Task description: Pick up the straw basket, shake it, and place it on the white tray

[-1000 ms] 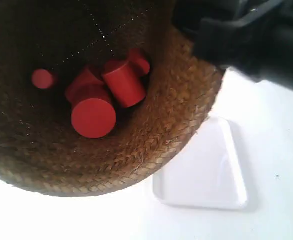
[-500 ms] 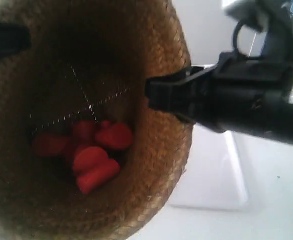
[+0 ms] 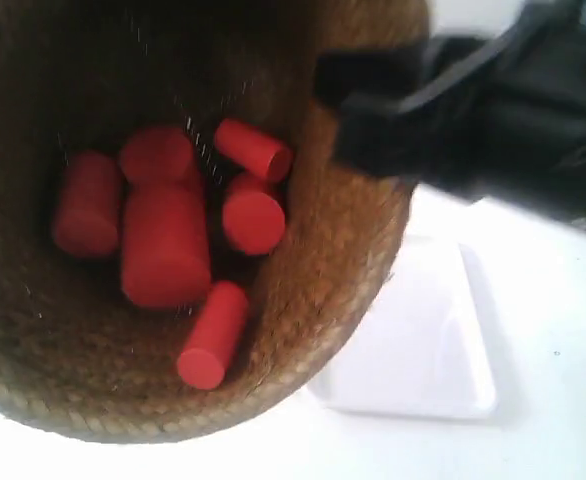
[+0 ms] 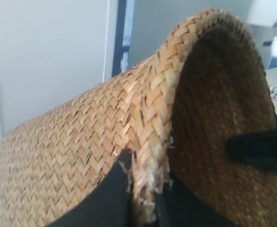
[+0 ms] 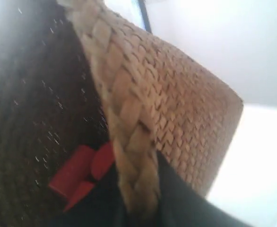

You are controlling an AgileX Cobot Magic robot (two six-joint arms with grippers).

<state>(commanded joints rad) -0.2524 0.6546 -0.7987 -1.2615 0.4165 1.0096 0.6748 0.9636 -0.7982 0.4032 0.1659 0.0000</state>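
The straw basket (image 3: 323, 270) hangs in the air close to the exterior camera, tilted, its dark inside facing the lens. Several red cylinders (image 3: 163, 240) lie loose inside it. My left gripper (image 4: 145, 189) is shut on the basket's braided rim (image 4: 152, 142), one finger outside, one inside. My right gripper (image 5: 138, 198) is shut on the opposite rim (image 5: 124, 123) the same way; red cylinders (image 5: 77, 172) show beside it. In the exterior view the arm at the right (image 3: 473, 110) reaches over the rim. The white tray (image 3: 423, 340) lies on the table below, partly hidden by the basket.
The white table (image 3: 553, 300) stretches around the tray. A pale wall (image 4: 48, 61) and a dark vertical post (image 4: 121, 33) stand behind the basket in the left wrist view.
The basket has swung and tipped between frames. The red cylinders have tumbled inside it, from a tight cluster to spread apart. The arm at the exterior view's right has shifted downward.
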